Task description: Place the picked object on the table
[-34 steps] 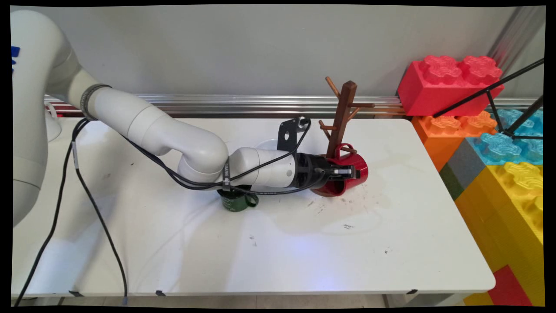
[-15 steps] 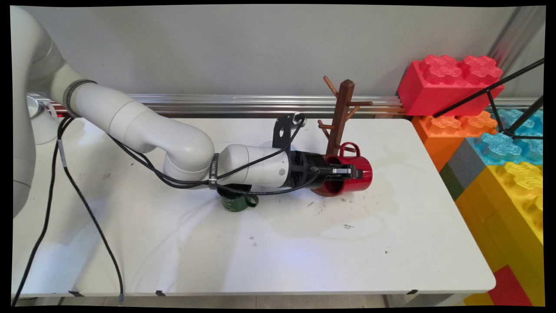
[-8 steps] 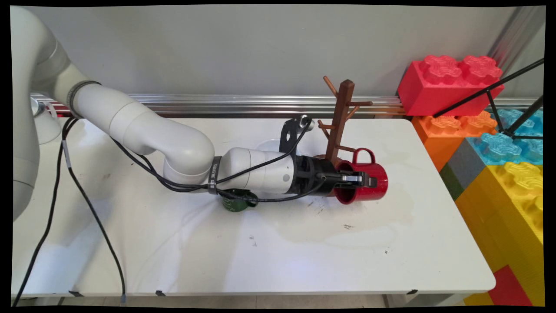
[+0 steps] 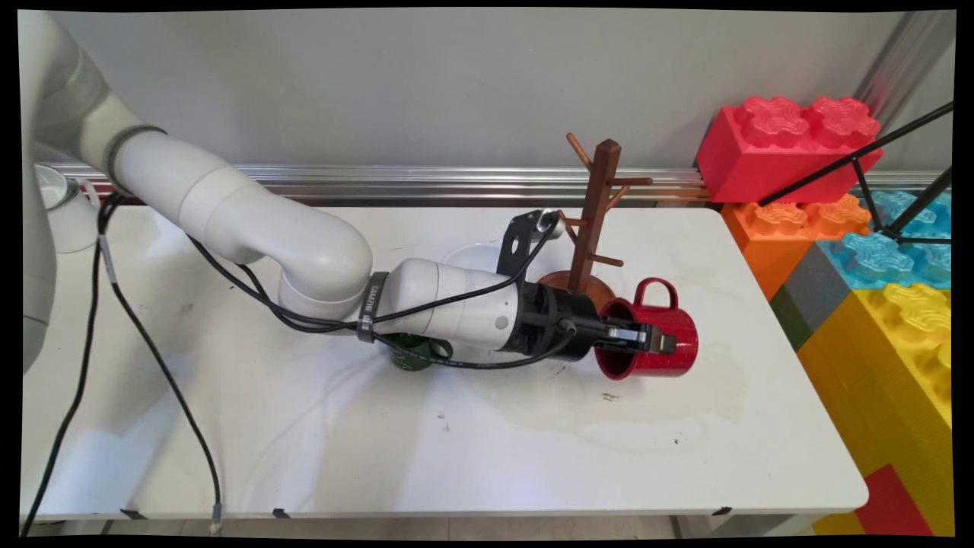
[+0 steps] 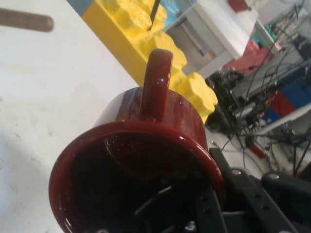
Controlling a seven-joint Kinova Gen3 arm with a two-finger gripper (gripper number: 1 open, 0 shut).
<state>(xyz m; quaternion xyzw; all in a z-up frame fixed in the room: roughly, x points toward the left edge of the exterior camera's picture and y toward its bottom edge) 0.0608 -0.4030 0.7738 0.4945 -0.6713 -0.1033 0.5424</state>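
The red mug [image 4: 650,346] lies on its side in the air, mouth toward the arm, handle up, just right of and in front of the wooden mug tree [image 4: 592,221], clear of its pegs and base. The gripper [image 4: 635,336] grips the mug by its rim: one of the fingers [image 4: 638,335] lies along the outer wall and the other reaches inside, as the hand view confirms, where the mug [image 5: 141,165] fills the frame with black linkage against its rim at lower right. The fingers are closed upon the wall of the mug, not spread. As to progress, no purpose is stated; the observed condition is that the mug is off the tree and off the desk [image 4: 533,441], carried in the gripper, with every visible peg of the tree bare. Count: one red mug; one dark green mug [image 4: 415,355] standing on the desk under the forearm, partly hidden; one white bowl or dish [image 4: 475,255] behind the wrist, largely hidden; one mug tree; one white cup [image 4: 65,209] at the far left edge. Beyond the desk's right end stands a stack of large toy bricks [image 4: 837,205], with red, orange, blue and yellow ones visible; a full count cannot be made.
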